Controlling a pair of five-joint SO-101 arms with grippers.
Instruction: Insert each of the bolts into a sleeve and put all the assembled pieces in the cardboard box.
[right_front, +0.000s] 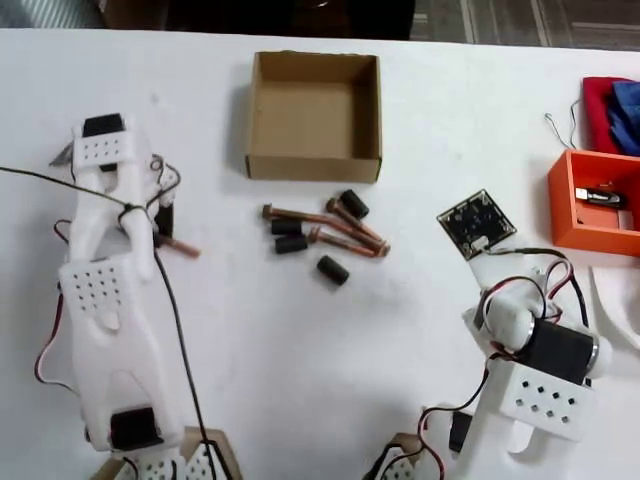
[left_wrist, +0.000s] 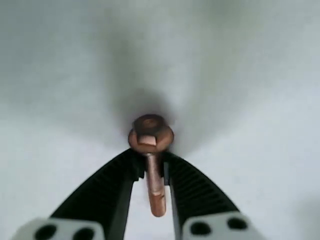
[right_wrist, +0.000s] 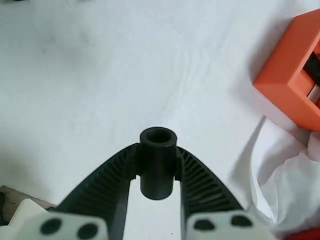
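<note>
Mid-frame on table (right_front: 300, 350): 3 bolts (right_front: 295, 213), 4 sleeves (right_front: 332, 270), just below cardboard box (right_front: 313, 167). Left pincer (left_wrist: 150, 167), frame left, clamps 4th bolt (left_wrist: 150, 135). Right pincer (right_wrist: 156, 165) grips 5th sleeve (right_wrist: 158, 142), arm folded lower right.

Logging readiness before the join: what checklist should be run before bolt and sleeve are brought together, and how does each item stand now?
1. Left claw shut on the bolt: ok.
2. Right claw shut on the sleeve: ok.
3. Sleeve's bore open at its outer end: ok.
4. Bolt and sleeve lined up: not ok; they are held at opposite sides of the table.
5. Bolt's shank free to enter: cannot tell; head points outward, shank runs back between the fingers.
6. Cardboard box open on top: ok.
</note>
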